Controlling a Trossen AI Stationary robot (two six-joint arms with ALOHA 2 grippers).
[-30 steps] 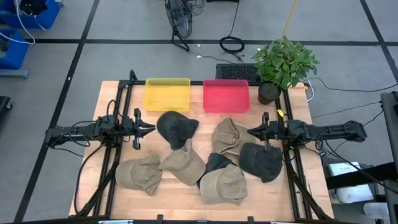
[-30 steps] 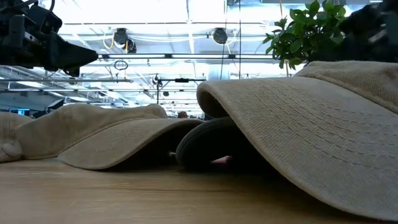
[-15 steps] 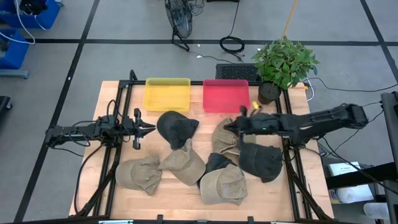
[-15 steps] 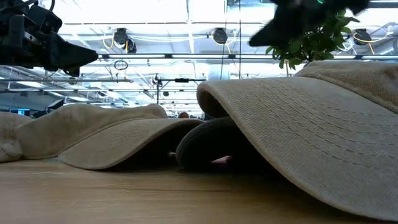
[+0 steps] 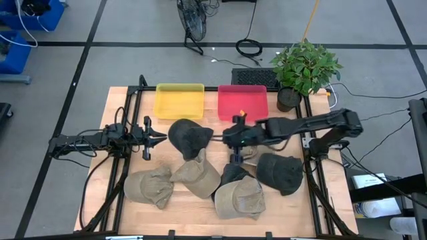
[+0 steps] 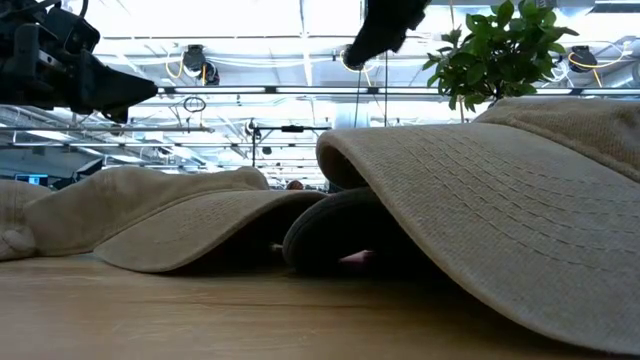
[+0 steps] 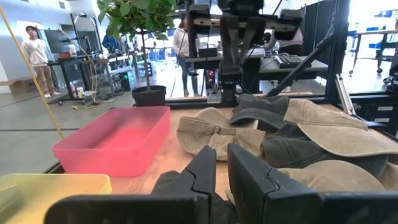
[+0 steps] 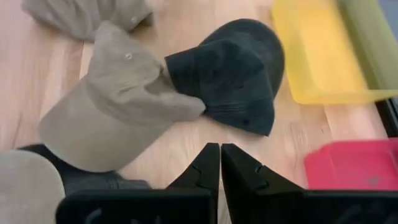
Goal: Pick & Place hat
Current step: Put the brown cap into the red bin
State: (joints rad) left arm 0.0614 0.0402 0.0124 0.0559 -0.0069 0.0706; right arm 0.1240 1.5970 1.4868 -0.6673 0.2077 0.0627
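Several caps lie on the wooden table: a dark cap [image 5: 189,138] at the middle, tan caps [image 5: 197,175] [image 5: 150,185] [image 5: 240,199] along the near side, a tan cap [image 5: 248,150] under my right arm, and dark caps [image 5: 280,172] [image 5: 230,175]. My right gripper [image 5: 230,137] is shut and empty. It hovers over the middle of the table, just right of the middle dark cap [image 8: 233,74], and points down at it. My left gripper [image 5: 152,138] is slightly open and empty. It waits left of that cap.
A yellow bin [image 5: 179,100] and a red bin [image 5: 242,102] stand at the table's far edge. A potted plant [image 5: 303,67] stands at the far right corner. Bare wood shows between the bins and the caps. People stand in the room beyond.
My right gripper has swung from the table's right edge toward the left, over the tan cap by the red bin, to the middle of the table beside the dark cap. No cap has moved.
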